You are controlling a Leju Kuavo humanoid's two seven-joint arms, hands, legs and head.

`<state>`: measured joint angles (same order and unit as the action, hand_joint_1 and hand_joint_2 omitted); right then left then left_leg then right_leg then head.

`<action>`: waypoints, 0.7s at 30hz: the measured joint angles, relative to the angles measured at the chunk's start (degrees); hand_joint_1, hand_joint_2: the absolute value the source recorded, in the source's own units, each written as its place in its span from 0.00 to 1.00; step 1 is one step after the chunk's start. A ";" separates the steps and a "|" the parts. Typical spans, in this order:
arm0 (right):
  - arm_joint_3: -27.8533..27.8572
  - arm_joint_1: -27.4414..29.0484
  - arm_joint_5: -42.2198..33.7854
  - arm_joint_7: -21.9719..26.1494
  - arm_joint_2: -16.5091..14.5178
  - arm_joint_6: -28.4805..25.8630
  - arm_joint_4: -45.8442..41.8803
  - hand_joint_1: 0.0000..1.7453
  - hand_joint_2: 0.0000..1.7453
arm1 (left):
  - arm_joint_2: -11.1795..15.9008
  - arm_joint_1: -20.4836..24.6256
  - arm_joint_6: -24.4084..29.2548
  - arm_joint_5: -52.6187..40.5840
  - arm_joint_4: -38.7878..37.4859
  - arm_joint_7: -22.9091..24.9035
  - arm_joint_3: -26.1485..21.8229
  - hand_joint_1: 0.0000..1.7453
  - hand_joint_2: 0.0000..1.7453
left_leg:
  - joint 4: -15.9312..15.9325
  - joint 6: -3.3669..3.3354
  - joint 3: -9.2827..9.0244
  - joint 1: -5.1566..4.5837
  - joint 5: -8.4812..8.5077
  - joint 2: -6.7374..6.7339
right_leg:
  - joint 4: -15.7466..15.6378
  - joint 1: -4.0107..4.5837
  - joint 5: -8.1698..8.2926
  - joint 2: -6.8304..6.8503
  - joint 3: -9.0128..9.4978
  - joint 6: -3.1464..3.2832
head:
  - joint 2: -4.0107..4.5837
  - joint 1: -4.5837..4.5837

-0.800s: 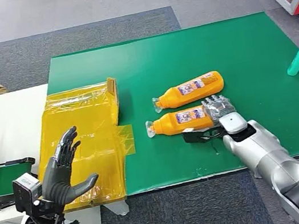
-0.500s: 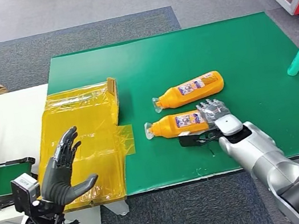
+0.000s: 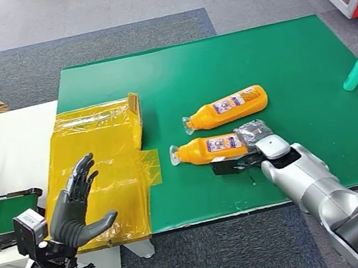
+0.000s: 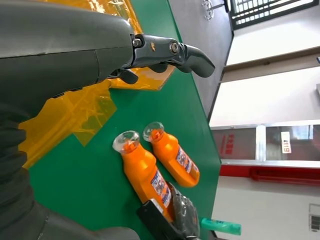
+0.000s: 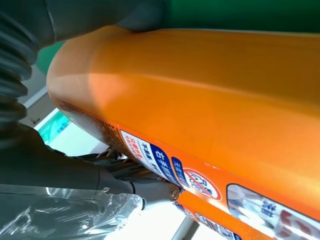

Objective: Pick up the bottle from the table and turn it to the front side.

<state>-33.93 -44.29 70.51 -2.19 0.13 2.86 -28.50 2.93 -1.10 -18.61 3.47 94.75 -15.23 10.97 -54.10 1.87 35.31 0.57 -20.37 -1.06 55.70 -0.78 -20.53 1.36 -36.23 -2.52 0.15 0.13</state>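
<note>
Where seen from the head: label-value lines follow.
Right hand [image 3: 253, 136]: closed around base of near orange plastic bottle [image 3: 211, 148], lying on green mat [image 3: 285, 66].
Left hand [image 3: 74, 206]: held empty, fingers spread, over yellow taped sheet [image 3: 104, 168].
Open mat: found beyond second orange bottle [image 3: 227, 107].

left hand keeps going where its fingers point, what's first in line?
Nothing on the table: the left hand hangs open over the yellow taped sheet's near edge, fingers aimed up and forward. It would pass above.
</note>
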 joint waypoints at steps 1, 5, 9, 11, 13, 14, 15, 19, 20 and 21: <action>0.11 0.03 -1.16 0.22 0.00 -0.49 0.01 1.00 1.00 | 0.01 0.01 0.04 0.06 0.00 0.00 0.00 0.00 1.00 | 0.00 0.00 0.00 0.00 0.00 0.00 | 0.00 0.00 0.01 0.00 0.00 0.00 | 0.00 0.00; 2.88 1.97 -11.96 3.92 -0.03 -3.03 -1.79 1.00 1.00 | -0.01 0.03 0.94 0.27 0.01 0.30 -0.02 0.00 1.00 | 0.00 0.00 -0.01 0.00 0.00 0.00 | 0.00 0.00 0.01 0.00 0.01 0.00 | 0.00 0.00; 9.75 10.22 -33.37 10.64 -0.55 -1.84 -13.31 1.00 1.00 | -0.14 -0.17 3.69 0.00 0.68 -1.41 -0.44 0.00 1.00 | 0.00 0.00 0.04 0.03 -0.01 0.00 | 0.00 0.04 -0.01 0.02 -0.02 0.01 | 0.00 -0.01; 12.45 15.08 -41.61 12.54 -0.82 -1.13 -21.24 1.00 1.00 | -0.44 -0.28 5.40 -1.07 1.73 -3.39 -0.66 0.00 1.00 | 0.00 -0.01 0.06 0.03 -0.02 0.01 | 0.00 0.04 -0.06 0.03 -0.04 0.00 | 0.00 -0.01; 13.75 19.14 -46.38 13.54 -0.94 -1.06 -28.58 1.00 1.00 | -0.86 -0.29 6.59 -1.70 2.80 -4.31 -0.72 0.00 1.00 | 0.00 -0.03 0.08 0.03 -0.06 0.01 | 0.00 0.04 -0.13 0.03 -0.04 -0.01 | 0.00 0.01; 14.13 20.88 -47.97 13.89 -0.93 -1.18 -32.05 1.00 1.00 | -1.05 -0.28 6.96 -1.78 3.26 -4.42 -0.72 0.00 1.00 | 0.00 -0.04 0.08 0.03 -0.09 0.01 | 0.00 0.03 -0.16 0.03 -0.05 -0.01 | 0.00 0.01; 14.41 22.44 -49.12 14.26 -0.93 -1.39 -35.10 1.00 1.00 | -1.20 -0.27 7.16 -1.74 3.64 -4.42 -0.72 0.00 1.00 | 0.00 -0.03 0.08 0.02 -0.12 0.01 | 0.00 0.03 -0.16 0.03 -0.05 -0.02 | 0.00 0.01; 14.84 26.95 -52.22 16.30 -0.94 -2.56 -44.50 1.00 1.00 | -1.60 -0.23 7.33 -1.08 4.38 -4.38 -0.71 0.00 1.00 | 0.00 -0.02 0.07 0.00 -0.15 0.01 | -0.01 -0.01 -0.16 0.02 -0.07 -0.02 | 0.00 -0.01; 14.85 27.63 -52.60 16.61 -0.94 -2.73 -46.10 1.00 1.00 | -1.63 -0.22 7.33 -0.90 4.44 -4.35 -0.71 0.00 1.00 | 0.00 -0.02 0.07 0.00 -0.15 0.01 | -0.01 -0.01 -0.16 0.02 -0.07 -0.02 | 0.00 -0.01; 14.86 28.06 -52.78 16.74 -0.94 -2.81 -47.14 1.00 1.00 | -1.64 -0.22 7.33 -0.81 4.49 -4.33 -0.72 0.00 1.00 | 0.00 -0.02 0.07 0.00 -0.15 0.01 | -0.01 -0.01 -0.16 0.02 -0.07 -0.02 | 0.00 -0.01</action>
<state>-19.07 -16.24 17.73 14.56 -0.81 0.04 -75.64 1.29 -1.32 -11.28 2.66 99.24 -19.57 10.26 -54.10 1.85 35.37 0.57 -20.52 -1.06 55.69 -0.79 -20.70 1.38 -36.30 -2.54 0.15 0.11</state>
